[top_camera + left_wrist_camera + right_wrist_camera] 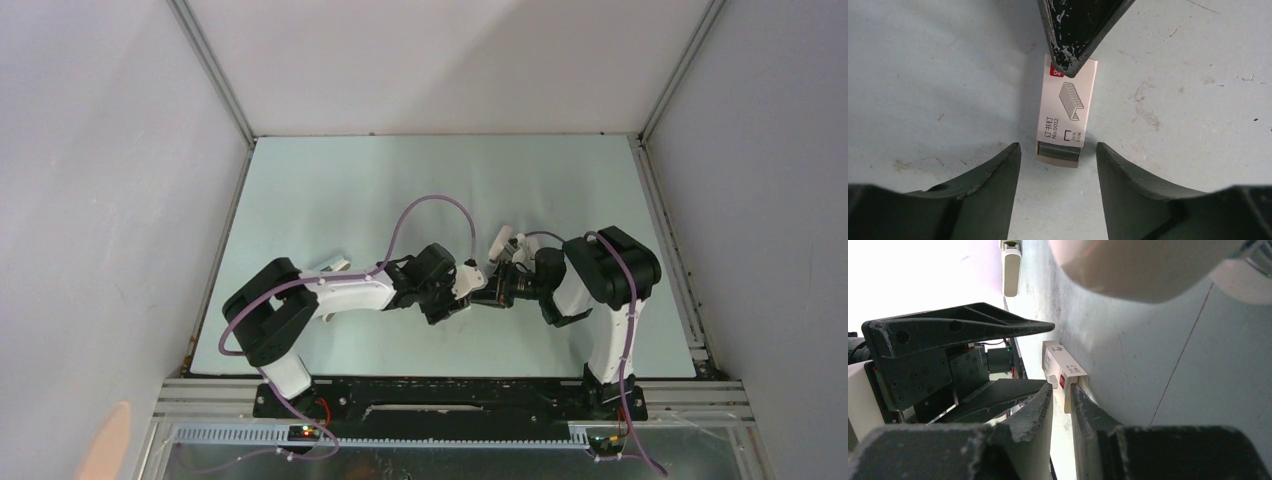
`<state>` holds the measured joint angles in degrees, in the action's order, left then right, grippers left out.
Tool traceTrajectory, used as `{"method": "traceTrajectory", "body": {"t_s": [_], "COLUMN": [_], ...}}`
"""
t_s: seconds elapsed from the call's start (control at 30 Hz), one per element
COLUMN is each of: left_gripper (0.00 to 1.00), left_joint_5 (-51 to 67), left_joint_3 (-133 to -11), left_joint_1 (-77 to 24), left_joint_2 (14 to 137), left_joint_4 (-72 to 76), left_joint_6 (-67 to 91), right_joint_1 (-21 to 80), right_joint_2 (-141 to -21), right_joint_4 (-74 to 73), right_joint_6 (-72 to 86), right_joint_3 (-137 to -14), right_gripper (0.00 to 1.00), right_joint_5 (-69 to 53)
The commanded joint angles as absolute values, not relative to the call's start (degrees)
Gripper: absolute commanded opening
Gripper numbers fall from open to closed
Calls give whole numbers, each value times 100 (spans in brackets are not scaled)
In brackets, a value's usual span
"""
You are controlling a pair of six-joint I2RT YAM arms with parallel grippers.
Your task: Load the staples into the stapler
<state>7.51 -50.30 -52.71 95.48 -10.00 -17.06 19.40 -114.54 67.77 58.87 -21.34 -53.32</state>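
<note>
A small white staple box (1068, 107) lies on the table, its near end open. The grey staples (1058, 149) show in that open end. My left gripper (1058, 150) is open, low over the table, with its fingers on either side of the staples' end and not touching them. My right gripper (1060, 390) comes from the opposite side and is closing on the box's far end (1063, 381); its upper finger (1068, 50) lies over the red-marked end. A white oblong thing (335, 265), perhaps the stapler, lies behind the left arm and also shows in the right wrist view (1011, 265).
Both grippers meet at the table's middle (478, 290). Another white oblong object (500, 242) lies just behind the right gripper; I cannot tell what it is. Grey walls close in the pale green table (400, 180) on three sides.
</note>
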Motion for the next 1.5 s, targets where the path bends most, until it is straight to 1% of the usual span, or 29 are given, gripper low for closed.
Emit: {"method": "traceTrajectory", "body": {"t_s": [0.0,0.1,0.17,0.47,0.63,0.77,0.93,1.1,1.2,1.47], "left_gripper": [58,52,50,49,49,48,46,35,32,31], "left_joint_5": [782,776,742,586,517,484,489,516,530,537], "left_joint_3": [-5163,-5135,-5118,-5071,-5064,-5050,-5089,-5106,-5106,-5120], "left_joint_1": [-5214,-5214,-5212,-5195,-5177,-5177,-5168,-5173,-5173,-5177], "left_joint_2": [9679,9672,9670,9650,9653,9680,9722,9737,9730,9751], "left_joint_4": [-1021,-1040,-1044,-1090,-1150,-1149,-1209,-1251,-1249,-1279], "left_joint_6": [-1896,-1907,-1916,-1955,-1978,-1997,-2008,-2006,-2006,-2008], "right_joint_1": [1969,1969,1969,1939,1908,1885,1866,1824,1782,1552], "right_joint_2": [-11560,-11550,-11541,-11480,-11449,-11443,-11452,-11442,-11387,-11171], "right_joint_4": [6817,6775,6736,6605,6571,6561,6531,6517,6454,6225], "right_joint_6": [5712,5684,5655,5577,5564,5563,5555,5565,5551,5494], "right_joint_3": [-2256,-2267,-2268,-2267,-2259,-2262,-2266,-2262,-2266,-2203], "right_gripper": [20,15,14,5,2,1,1,1,0,0], "right_joint_5": [-5378,-5379,-5379,-5387,-5422,-5432,-5432,-5462,-5490,-5593]}}
